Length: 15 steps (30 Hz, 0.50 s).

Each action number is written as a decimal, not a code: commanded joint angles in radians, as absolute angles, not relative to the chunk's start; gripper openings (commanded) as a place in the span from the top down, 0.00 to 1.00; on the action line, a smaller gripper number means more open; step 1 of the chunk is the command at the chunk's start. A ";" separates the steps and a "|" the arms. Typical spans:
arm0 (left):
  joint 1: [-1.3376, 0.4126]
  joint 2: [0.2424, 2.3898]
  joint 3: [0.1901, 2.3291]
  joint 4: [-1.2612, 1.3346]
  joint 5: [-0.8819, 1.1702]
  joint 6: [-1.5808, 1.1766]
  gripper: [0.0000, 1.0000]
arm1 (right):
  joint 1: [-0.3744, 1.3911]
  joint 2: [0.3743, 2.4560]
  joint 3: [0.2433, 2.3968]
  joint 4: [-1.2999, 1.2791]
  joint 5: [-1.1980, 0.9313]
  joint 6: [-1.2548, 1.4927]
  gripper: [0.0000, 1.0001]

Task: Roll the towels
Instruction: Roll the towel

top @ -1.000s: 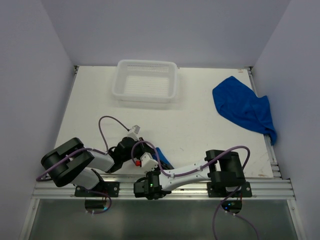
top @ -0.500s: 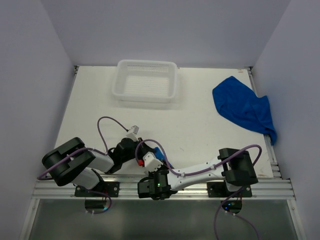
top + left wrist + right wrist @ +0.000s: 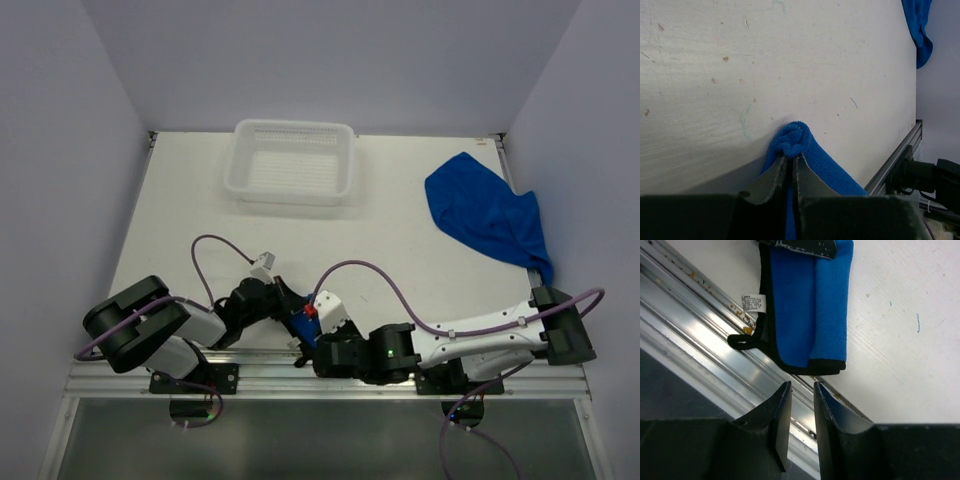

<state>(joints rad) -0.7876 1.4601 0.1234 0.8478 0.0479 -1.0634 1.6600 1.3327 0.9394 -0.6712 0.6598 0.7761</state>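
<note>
1. Rolling the near towel (image 3: 815, 167) looks like the step in hand. It lies at the front edge of the table (image 3: 400, 260), between the two arms, with one end bunched into a tight curl.
2. Left jaws are pressed together on that curl, pinching cloth right at the tips. The bite looks shallow, so don't tug upward or the curl will likely slip out.
3. Right jaws hang just off the towel's other end, over the aluminium rail (image 3: 700, 335). There's a narrow gap between them and nothing in it.
4. That free end is folded double, with the black hem and white label (image 3: 752, 302) facing the rail. It sits right at the table edge; can't tell if it overhangs.
5. Suggest the right jaws pin or take the hemmed end to hold the cloth taut, then the left turns the curl toward it. Slack cloth will probably roll crooked.
6. Keep the roll axis square to the strip. The fold edges line up well now and that's worth preserving.
7. Risk: the rail lip and the black hanging loop (image 3: 740, 340) could snag a jaw tip. Slide the towel inboard first if reach allows.
8. Second towel (image 3: 485, 215) lies crumpled at the table's far right, well apart, one corner trailing along the right edge. It needs flattening before any roll.
9. White basket (image 3: 290, 190) sits at the far middle, no towel in it.
</note>
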 commanded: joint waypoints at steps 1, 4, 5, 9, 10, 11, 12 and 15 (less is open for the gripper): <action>-0.788 1.471 0.072 0.709 -0.034 -1.015 1.00 | 1.596 1.286 0.884 -0.557 0.615 0.784 0.75; -0.790 1.457 0.063 0.709 -0.041 -1.022 1.00 | 1.497 1.235 0.821 -0.490 0.539 0.801 0.81; -0.790 1.453 0.060 0.709 -0.046 -1.022 1.00 | 1.471 1.212 0.807 -0.474 0.517 0.805 0.82; -0.796 1.440 0.054 0.712 -0.052 -1.022 1.00 | 1.329 1.175 0.752 -0.388 0.411 0.805 0.85; -0.798 1.440 0.054 0.712 -0.052 -1.022 1.00 | 1.310 1.174 0.736 -0.377 0.391 0.808 0.85; -0.801 1.440 0.055 0.715 -0.054 -1.022 1.00 | 1.281 1.172 0.729 -0.367 0.358 0.813 0.85; -0.802 1.443 0.054 0.715 -0.055 -1.020 1.00 | 1.272 1.173 0.716 -0.350 0.347 0.816 0.85; -0.810 1.445 0.060 0.713 -0.058 -1.019 1.00 | 1.253 1.192 0.693 -0.312 0.311 0.825 0.85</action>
